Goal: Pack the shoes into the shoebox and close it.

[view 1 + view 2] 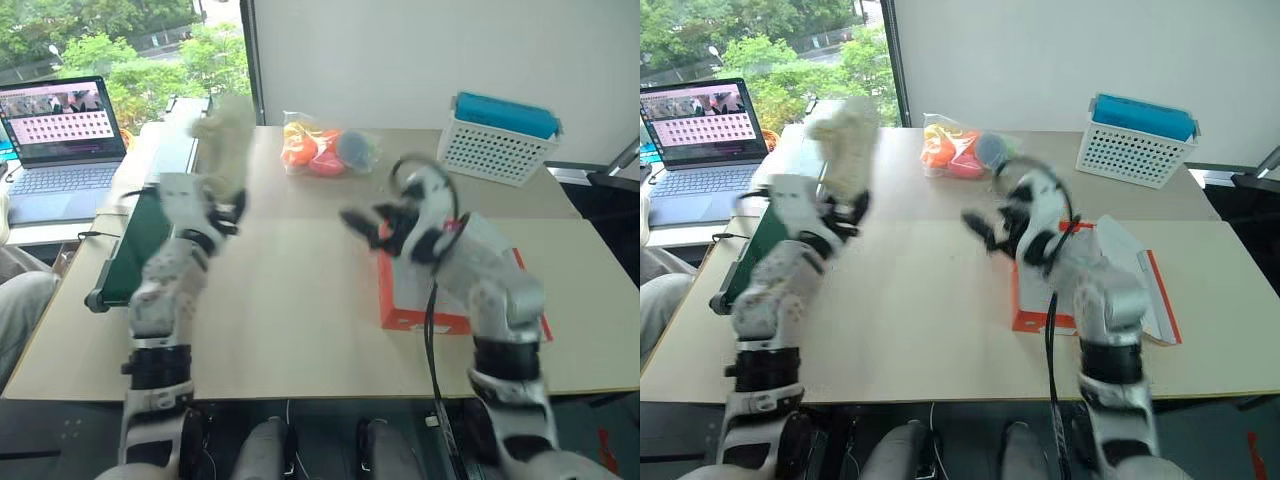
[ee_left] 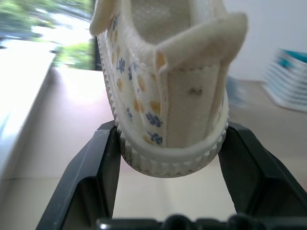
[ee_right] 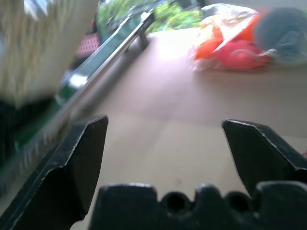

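Note:
My left gripper (image 1: 226,212) is shut on a cream shoe (image 1: 224,135), which stands up above the table's left side. In the left wrist view the black fingers (image 2: 103,158) clamp the ribbed white sole at the heel of the shoe (image 2: 163,91), which has small blue and orange prints. The orange-red shoebox (image 1: 402,300) lies on the table at the right, partly hidden by my right arm, its lid (image 1: 1160,300) folded out to the right. My right gripper (image 1: 362,222) hovers open and empty just left of the box, with wide-spread fingers (image 3: 84,153).
A plastic bag of coloured items (image 1: 325,148) lies at the table's back centre. A white lattice basket (image 1: 495,150) stands at the back right. A green-black belt unit (image 1: 130,250) runs along the left edge, a laptop (image 1: 60,130) beyond it. A person's knee (image 1: 15,300) shows at far left.

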Controlling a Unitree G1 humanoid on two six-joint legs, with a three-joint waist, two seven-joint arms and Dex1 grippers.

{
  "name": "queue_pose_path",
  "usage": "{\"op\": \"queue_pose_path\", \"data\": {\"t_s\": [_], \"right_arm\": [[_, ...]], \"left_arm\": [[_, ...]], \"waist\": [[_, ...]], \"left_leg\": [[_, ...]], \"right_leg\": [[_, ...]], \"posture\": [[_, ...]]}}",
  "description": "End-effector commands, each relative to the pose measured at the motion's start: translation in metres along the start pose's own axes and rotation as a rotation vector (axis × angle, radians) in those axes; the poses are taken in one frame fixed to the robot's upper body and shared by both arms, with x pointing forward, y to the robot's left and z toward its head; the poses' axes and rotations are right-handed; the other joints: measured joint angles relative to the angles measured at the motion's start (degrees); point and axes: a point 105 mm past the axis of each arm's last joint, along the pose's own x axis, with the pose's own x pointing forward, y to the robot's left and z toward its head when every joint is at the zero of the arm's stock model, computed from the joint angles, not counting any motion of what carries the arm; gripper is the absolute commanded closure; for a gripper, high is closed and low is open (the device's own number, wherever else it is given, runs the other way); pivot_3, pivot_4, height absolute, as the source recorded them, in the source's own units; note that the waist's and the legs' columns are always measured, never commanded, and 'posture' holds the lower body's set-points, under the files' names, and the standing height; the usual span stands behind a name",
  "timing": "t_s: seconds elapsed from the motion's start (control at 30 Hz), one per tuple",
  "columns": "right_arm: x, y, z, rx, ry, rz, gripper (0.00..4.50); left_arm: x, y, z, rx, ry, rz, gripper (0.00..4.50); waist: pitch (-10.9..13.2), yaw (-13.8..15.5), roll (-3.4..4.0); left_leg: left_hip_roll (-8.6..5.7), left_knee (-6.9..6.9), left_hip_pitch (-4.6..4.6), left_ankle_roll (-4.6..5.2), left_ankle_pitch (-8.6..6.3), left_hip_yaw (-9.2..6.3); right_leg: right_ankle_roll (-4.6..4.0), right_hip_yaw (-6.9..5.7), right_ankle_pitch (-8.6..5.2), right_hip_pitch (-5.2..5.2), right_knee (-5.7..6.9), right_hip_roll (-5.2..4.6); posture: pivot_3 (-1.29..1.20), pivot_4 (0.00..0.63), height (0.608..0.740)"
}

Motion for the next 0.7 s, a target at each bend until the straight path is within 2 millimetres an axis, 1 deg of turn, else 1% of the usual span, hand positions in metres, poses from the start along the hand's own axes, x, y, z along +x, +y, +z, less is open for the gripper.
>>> {"op": "queue_pose_path", "data": {"t_s": [0.03, 0.17, 0.27, 0.43, 0.53, 0.67, 0.7], "right_arm": [[0.0, 0.008, -0.002, 0.125, 0.056, 0.044, 0.0], [0.002, 0.012, -0.002, 0.181, 0.069, 0.052, 0.0], [0.003, 0.015, -0.002, 0.235, 0.063, 0.064, 0.0], [0.003, 0.028, 0.008, 0.328, 0.011, 0.125, 0.0], [0.003, 0.027, 0.009, 0.339, 0.006, 0.114, 0.0], [0.0, 0.02, 0.008, 0.332, -0.003, 0.075, 0.0], [0.0, 0.017, 0.009, 0.329, -0.009, 0.061, 0.25]], "left_arm": [[0.0, -0.037, 0.016, 0.015, -0.056, -0.153, 1.91], [0.001, -0.06, 0.017, -0.004, -0.058, -0.241, 1.91], [0.003, -0.075, 0.018, -0.015, -0.06, -0.298, 1.91], [0.007, -0.093, 0.02, -0.017, -0.063, -0.374, 1.91], [0.009, -0.1, 0.023, -0.014, -0.068, -0.408, 1.91], [0.01, -0.098, 0.023, -0.013, -0.066, -0.408, 1.91], [0.01, -0.097, 0.022, -0.013, -0.064, -0.404, 1.91]], "waist": [[0.0, -0.4, 0.02], [0.1, -1.3, 0.09], [0.1, -1.3, 0.1], [0.0, -1.3, 0.14], [0.0, -1.3, 0.14], [0.0, -1.3, 0.14], [0.0, -1.3, 0.14]], "left_leg": [[-0.02, -0.1, -0.02, 0.0, 0.01, 0.03], [-0.04, -0.15, -0.08, -0.04, 0.06, 0.09], [-0.03, -0.11, -0.01, -0.01, 0.06, 0.08], [-0.04, -0.14, 0.05, 0.02, 0.07, 0.04], [-0.05, -0.18, 0.01, 0.02, 0.07, 0.05], [-0.05, -0.19, 0.01, 0.02, 0.07, 0.05], [-0.05, -0.19, 0.01, 0.02, 0.08, 0.05]], "right_leg": [[0.0, 0.0, 0.0, -0.06, -0.03, 0.01], [0.01, 0.0, 0.0, -0.14, -0.02, 0.03], [0.0, 0.04, 0.0, -0.1, -0.1, 0.03], [0.0, 0.08, 0.0, -0.08, -0.1, 0.05], [0.0, 0.07, 0.0, -0.09, -0.02, 0.05], [0.0, 0.08, 0.0, -0.08, -0.06, 0.05], [0.0, 0.08, 0.0, -0.08, -0.07, 0.05]], "posture": [[0.0, 0.15, 0.705], [0.0, 0.15, 0.705], [0.0, 0.15, 0.705], [0.0, 0.15, 0.705], [0.0, 0.15, 0.705], [0.0, 0.15, 0.705], [0.0, 0.15, 0.705]]}}
